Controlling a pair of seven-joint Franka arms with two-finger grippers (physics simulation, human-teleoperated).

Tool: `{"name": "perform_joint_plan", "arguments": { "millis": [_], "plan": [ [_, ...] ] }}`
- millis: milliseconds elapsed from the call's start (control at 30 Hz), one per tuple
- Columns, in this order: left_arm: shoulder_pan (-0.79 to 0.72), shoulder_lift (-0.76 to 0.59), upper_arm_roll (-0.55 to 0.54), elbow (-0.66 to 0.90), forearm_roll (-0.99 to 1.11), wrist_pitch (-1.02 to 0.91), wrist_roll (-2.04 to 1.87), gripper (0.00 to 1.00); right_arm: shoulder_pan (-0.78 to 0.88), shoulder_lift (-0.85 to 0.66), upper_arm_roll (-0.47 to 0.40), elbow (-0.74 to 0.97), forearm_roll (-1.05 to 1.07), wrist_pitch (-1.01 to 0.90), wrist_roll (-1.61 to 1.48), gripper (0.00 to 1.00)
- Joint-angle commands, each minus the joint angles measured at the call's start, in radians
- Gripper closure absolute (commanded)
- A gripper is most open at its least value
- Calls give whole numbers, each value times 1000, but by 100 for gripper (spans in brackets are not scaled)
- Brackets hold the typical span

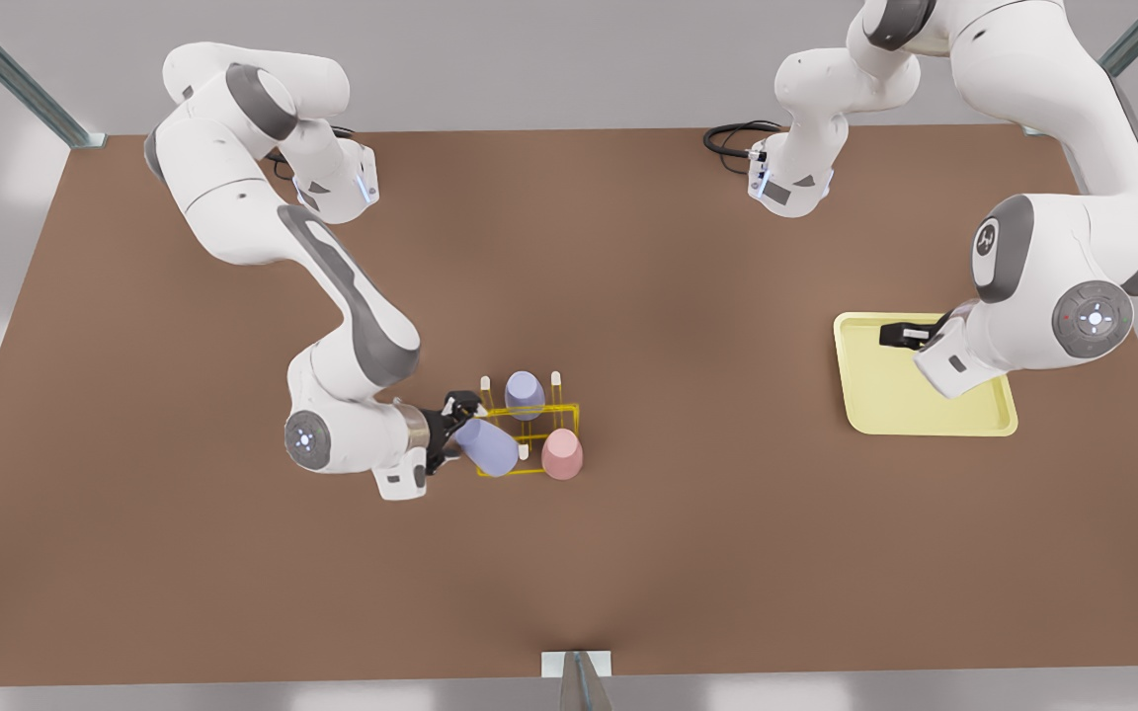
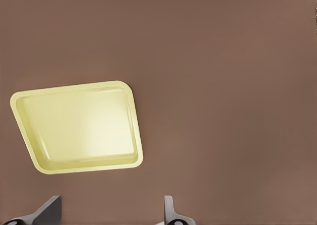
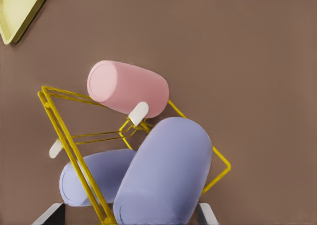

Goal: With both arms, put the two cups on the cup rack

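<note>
The yellow wire cup rack (image 1: 575, 407) stands mid-table. One lavender cup (image 1: 525, 394) sits upside down on a far peg, and the pink cup (image 1: 562, 454) sits at the rack's near corner on the front view's right. My right gripper (image 1: 463, 423) is open around a second lavender cup (image 1: 488, 446), tilted over the rack's near corner on the front view's left, beside a white-tipped peg (image 1: 523, 451). The right wrist view shows that cup (image 3: 166, 175) between the fingers, in front of the pink cup (image 3: 129, 88) and the rack (image 3: 59, 129). My left gripper (image 1: 885, 335) hangs open over the tray with nothing in it.
A pale yellow flat tray (image 1: 885, 400) lies at the front view's right, and its rim (image 2: 69, 89) lies below the left gripper (image 2: 111, 212). A black cable (image 1: 732, 138) lies at the table's far edge. Bare brown table surrounds the rack.
</note>
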Motion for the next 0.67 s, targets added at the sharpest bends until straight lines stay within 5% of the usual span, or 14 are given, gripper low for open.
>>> {"name": "perform_joint_plan", "arguments": {
  "millis": [0,200,467,533,633],
  "plan": [
    [0,-2,0,1,1,-1,75,0,-4,-27,-5,54,-9,-140,223,0],
    [1,0,0,1,1,0,80,0,-47,-253,-10,123,-366,-517,763,0],
    [34,0,6,9,54,0,341,0,-228,-361,-22,116,-417,-649,707,0],
    [38,9,15,9,54,0,339,0,-118,-519,-211,-22,-313,-628,660,0],
    [38,9,12,9,50,-1,338,0,-99,-616,-258,-179,-282,-510,647,0]
  ]
}}
